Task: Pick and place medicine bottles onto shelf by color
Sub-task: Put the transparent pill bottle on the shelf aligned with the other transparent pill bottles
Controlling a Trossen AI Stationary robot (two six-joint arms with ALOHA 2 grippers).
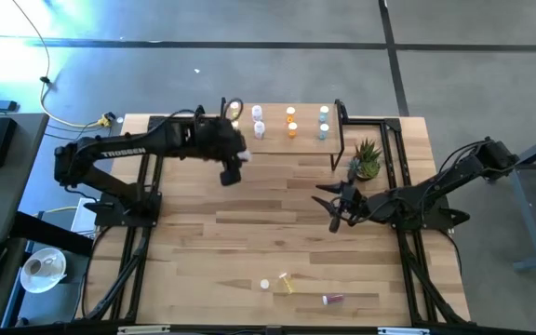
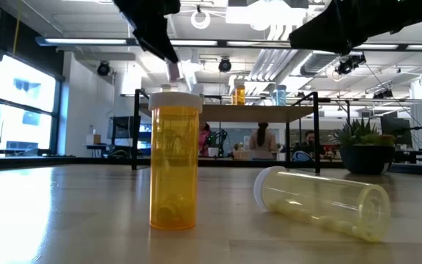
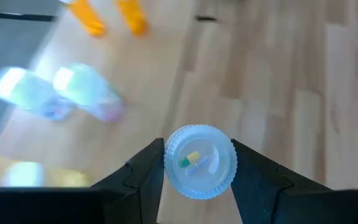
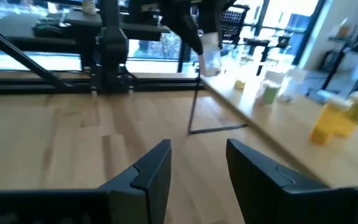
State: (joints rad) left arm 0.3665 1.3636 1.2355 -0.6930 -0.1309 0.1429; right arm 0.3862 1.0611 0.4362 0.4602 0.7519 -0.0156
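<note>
Closest to the low camera there's an upright yellow bottle (image 2: 174, 163) with a white cap, and just beside it a pale clear bottle (image 2: 321, 202) lying on its side; from above those two sit near the front edge of the table (image 1: 203, 237), with a small pinkish one (image 1: 332, 299) a bit further right. Mid-table, the right gripper (image 4: 197, 163) is held well up over bare planks with its fingers parted and nothing between them, right by the little potted plant (image 1: 368, 160). Further back, the left gripper (image 3: 197, 163) is up in the air just in front of the shelf (image 1: 273, 138), fingers pinched on a clear bottle (image 3: 200, 161) with a couple of pills showing through it. On the shelf itself stand white-ish bottles (image 1: 258, 122), then orange bottles (image 1: 291, 123), then blue-grey bottles (image 1: 324, 123), each colour in its own pair.
</note>
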